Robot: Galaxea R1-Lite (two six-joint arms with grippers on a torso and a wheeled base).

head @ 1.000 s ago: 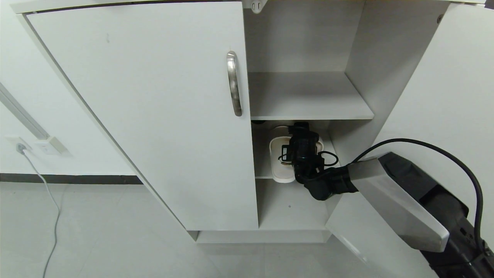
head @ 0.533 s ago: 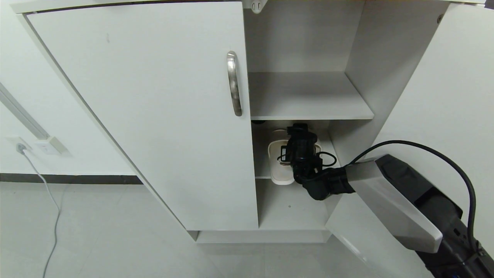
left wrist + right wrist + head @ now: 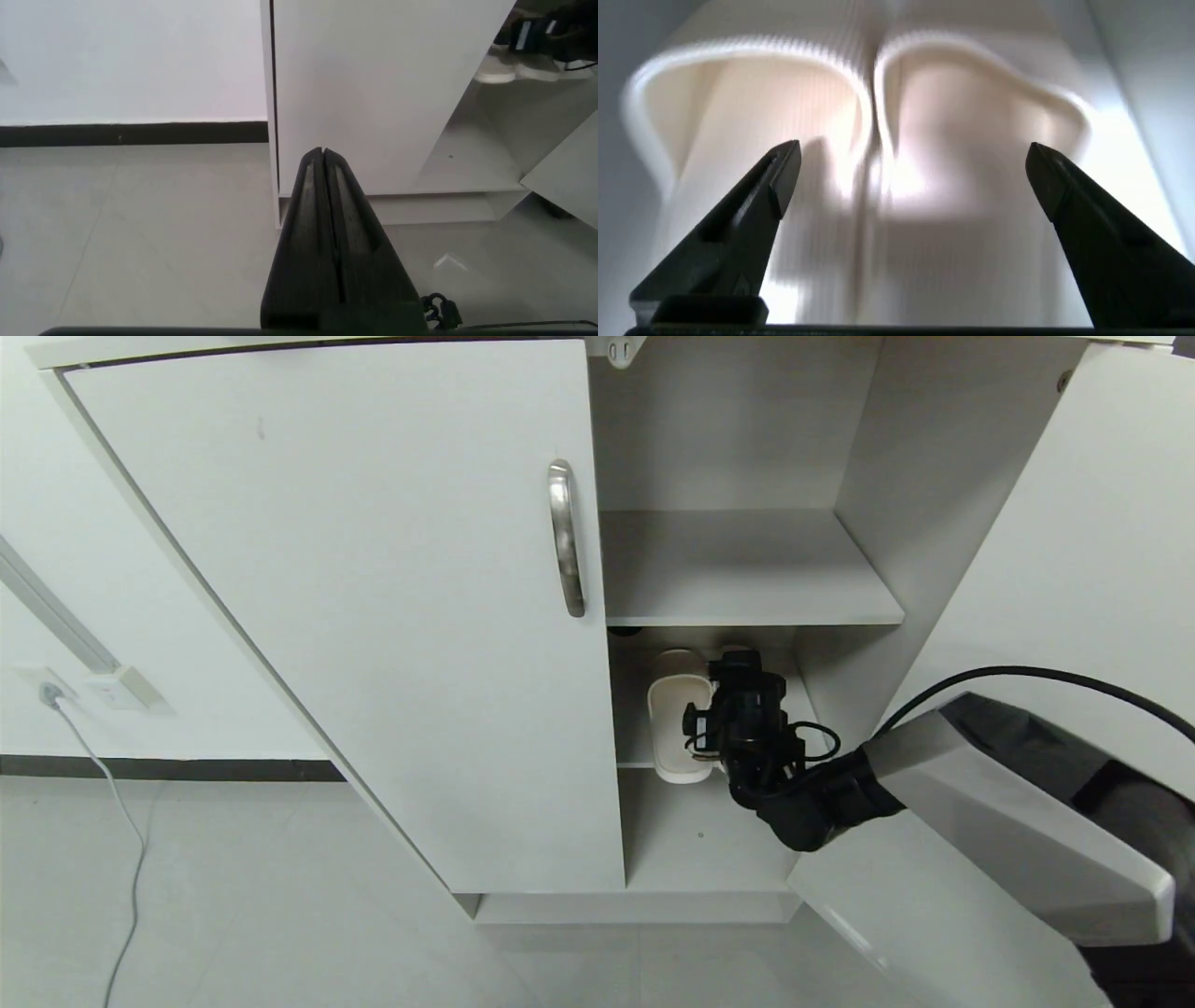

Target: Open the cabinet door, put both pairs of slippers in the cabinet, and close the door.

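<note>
You have cream, finely ribbed slippers — a black right gripper, a plain white cabinet with a silver handle, pale grey floor tiles.

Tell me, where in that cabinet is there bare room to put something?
The top shelf is bare from the shut door to the right wall. The bottom floor, under the middle shelf, is bare too. The middle shelf is crowded: the slippers lie there with the open right claw at them.
</note>
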